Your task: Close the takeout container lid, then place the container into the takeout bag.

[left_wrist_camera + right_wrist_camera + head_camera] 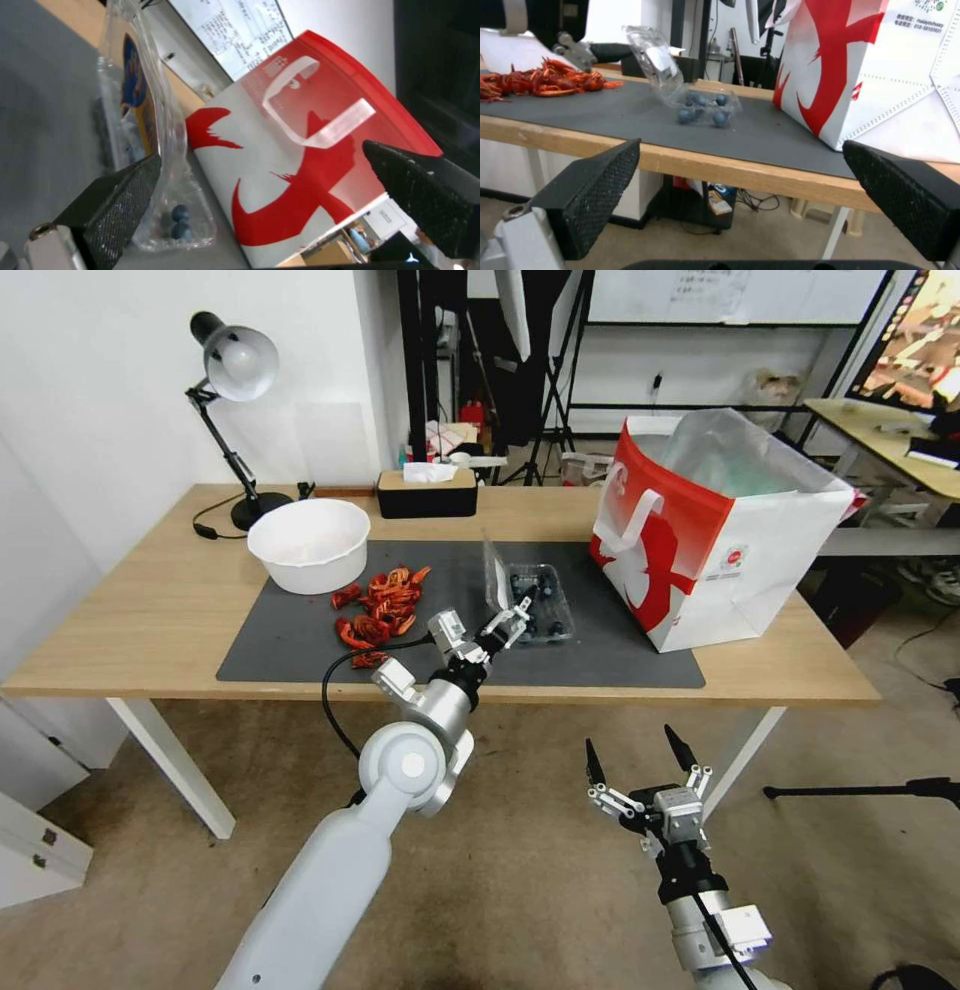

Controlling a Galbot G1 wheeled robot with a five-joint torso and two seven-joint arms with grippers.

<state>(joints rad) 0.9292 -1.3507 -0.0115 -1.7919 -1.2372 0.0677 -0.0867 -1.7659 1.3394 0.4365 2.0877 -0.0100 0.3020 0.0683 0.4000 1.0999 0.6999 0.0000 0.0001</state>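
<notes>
The takeout container [540, 610] lies open on the grey mat [300, 645], dark berries in its lower half, and it also appears in the right wrist view [702, 107]. Its clear lid [493, 570] stands nearly upright on the side away from the bag, the blue sticker visible on the lid [134, 90]. My left gripper [480, 622] is open just in front of the container, one finger [120, 195] close beside the lid. The takeout bag [720, 540] stands open to the container's right. My right gripper [630, 740] is held open in front of the table's front edge.
A white bowl [310, 542] and a pile of red crayfish [378, 605] sit on the mat's left part. A desk lamp [232, 380] and a black tissue box [427, 492] stand at the back. The wooden table edge [730, 167] runs just ahead of my right gripper.
</notes>
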